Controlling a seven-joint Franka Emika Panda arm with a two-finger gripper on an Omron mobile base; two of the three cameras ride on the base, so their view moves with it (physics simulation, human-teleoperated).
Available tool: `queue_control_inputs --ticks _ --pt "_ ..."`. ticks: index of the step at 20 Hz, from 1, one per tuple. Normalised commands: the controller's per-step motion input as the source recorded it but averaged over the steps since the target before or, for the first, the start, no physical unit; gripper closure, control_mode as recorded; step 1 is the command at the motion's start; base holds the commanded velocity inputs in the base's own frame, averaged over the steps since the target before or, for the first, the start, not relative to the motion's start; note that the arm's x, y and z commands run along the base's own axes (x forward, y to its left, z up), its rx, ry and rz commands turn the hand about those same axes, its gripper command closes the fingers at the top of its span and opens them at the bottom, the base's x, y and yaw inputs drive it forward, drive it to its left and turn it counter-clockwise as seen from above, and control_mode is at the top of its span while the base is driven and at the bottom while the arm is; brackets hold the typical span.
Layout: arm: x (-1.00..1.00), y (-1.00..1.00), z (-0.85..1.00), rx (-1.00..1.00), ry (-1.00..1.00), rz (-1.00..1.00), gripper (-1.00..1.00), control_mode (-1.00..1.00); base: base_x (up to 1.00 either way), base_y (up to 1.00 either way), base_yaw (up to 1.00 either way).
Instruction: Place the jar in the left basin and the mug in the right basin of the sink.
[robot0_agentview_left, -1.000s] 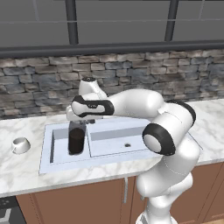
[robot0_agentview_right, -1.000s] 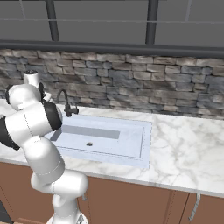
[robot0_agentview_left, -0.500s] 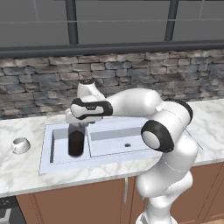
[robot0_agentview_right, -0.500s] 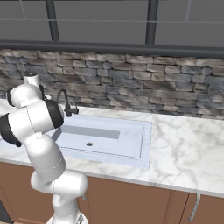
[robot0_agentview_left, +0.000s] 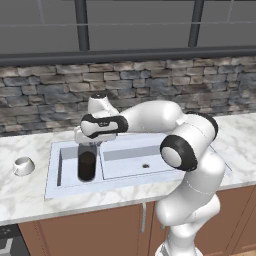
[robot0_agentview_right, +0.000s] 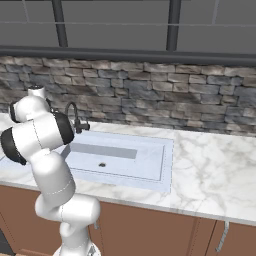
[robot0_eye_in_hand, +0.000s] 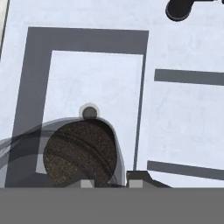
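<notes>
A white robot arm reaches from the lower right across a pale blue-grey sink (robot0_agentview_left: 135, 181) set into a marbled white counter (robot0_agentview_left: 30, 192), with a grey stone wall behind. The gripper (robot0_agentview_left: 88, 145) points straight down over the left basin (robot0_agentview_left: 67, 161), the narrower, squarish one, and its fingers are closed on the top of the jar (robot0_agentview_left: 86, 164). The jar stands upright inside that basin, its dark lower body below the sink's rim and its greyish translucent top up between the fingers. Seen from the hand, the jar's dark round body (robot0_eye_in_hand: 80, 153) sits just in front of the basin's round drain hole (robot0_eye_in_hand: 89, 113), with the two finger tips (robot0_eye_in_hand: 135, 179) at the bottom edge. The mug (robot0_agentview_left: 23, 165), small, squat and white, sits on the counter well to the left of the sink. The right basin (robot0_agentview_left: 142, 160), wider and rectangular, holds only its drain. A thin dark faucet (robot0_agentview_right: 74, 118) curves up at the sink's rear edge
</notes>
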Motion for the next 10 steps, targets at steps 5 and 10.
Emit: queue_control_inputs --ticks 5,10 --pt "0.02 0.03 -0.1 0.0 0.02 0.0 1.0 -1.0 0.0 0.0 0.0" --pt "0.0 0.03 -0.09 0.0 0.02 0.0 1.0 -1.0 0.0 0.0 0.0"
